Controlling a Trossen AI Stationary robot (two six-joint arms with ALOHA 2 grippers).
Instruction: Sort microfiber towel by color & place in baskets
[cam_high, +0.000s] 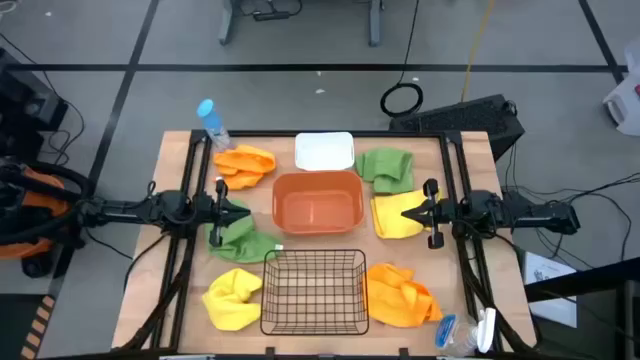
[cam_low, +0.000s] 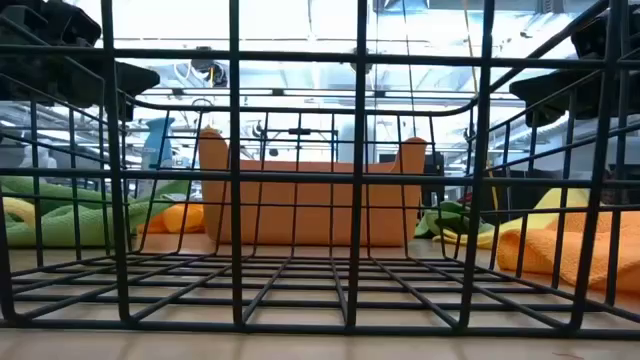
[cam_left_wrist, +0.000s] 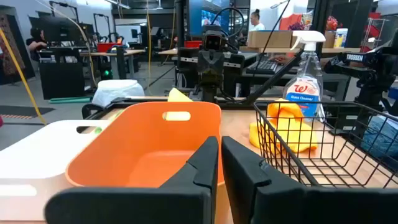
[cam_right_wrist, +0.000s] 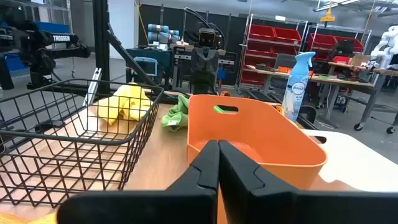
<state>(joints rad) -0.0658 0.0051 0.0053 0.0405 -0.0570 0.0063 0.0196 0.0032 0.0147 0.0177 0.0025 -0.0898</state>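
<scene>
Towels ring the orange tub (cam_high: 318, 201) unsorted: a green towel (cam_high: 238, 240) lies directly under the left gripper (cam_high: 243, 211) on the tub's left, a yellow towel (cam_high: 394, 217) under the right gripper (cam_high: 405, 213) opposite; both grippers closed, empty.

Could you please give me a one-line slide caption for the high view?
Six unsorted towels ring the empty orange tub, white bin and wire basket, both claws shut.
</scene>
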